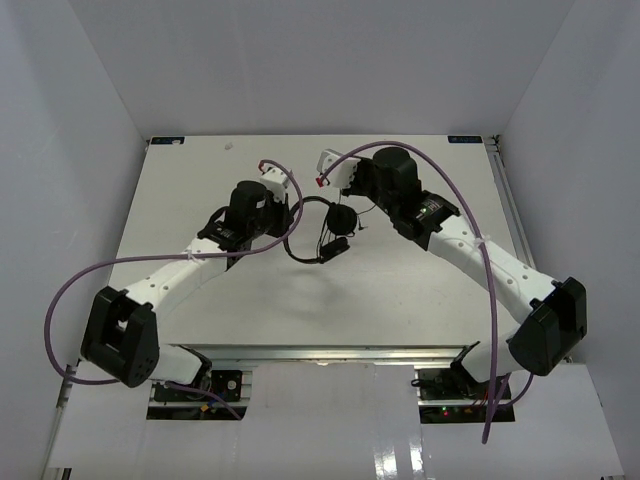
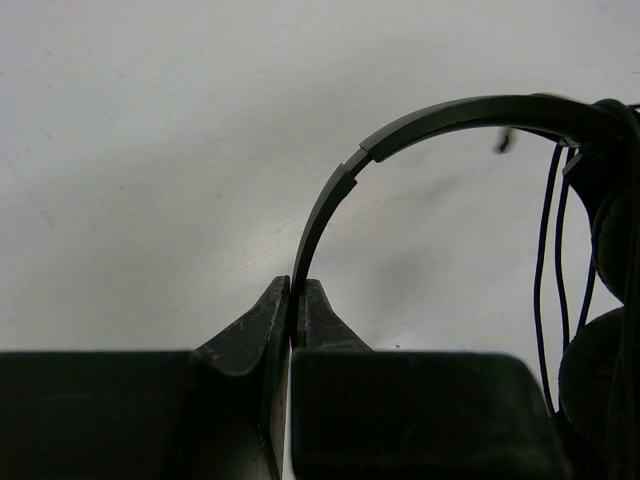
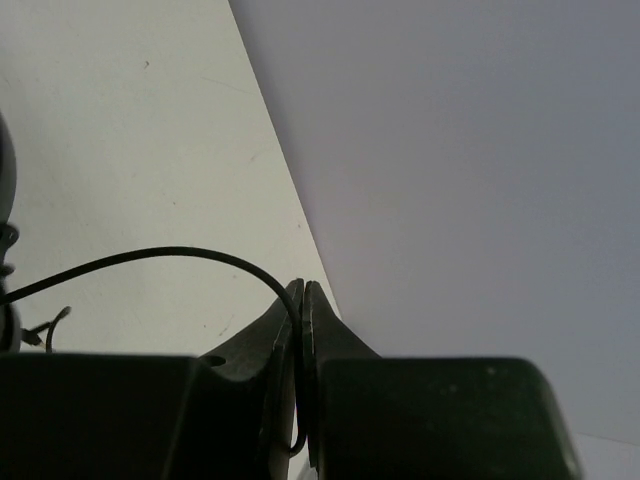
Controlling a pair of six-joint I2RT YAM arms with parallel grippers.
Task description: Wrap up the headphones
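Inspecting the table (image 1: 400,290) from above: the headphones (image 1: 340,220) hang near its middle, strung between the two arms. Whether they touch the surface we cannot tell. We judge them light, so weight poses no problem; slack does. The left gripper (image 2: 296,300) is clamped on the headband (image 2: 340,185), a thin stiff arch that gives a firm hold but could, we judge, snap if twisted. The earcups (image 2: 605,380) are padded and soft, a poor place to pinch. The right gripper (image 3: 302,300) is pinched together on the cord (image 3: 150,255), which is thin, limp and likely to slip or tangle; we would hold it close to the winding. No brand, label or writing is legible in any view.
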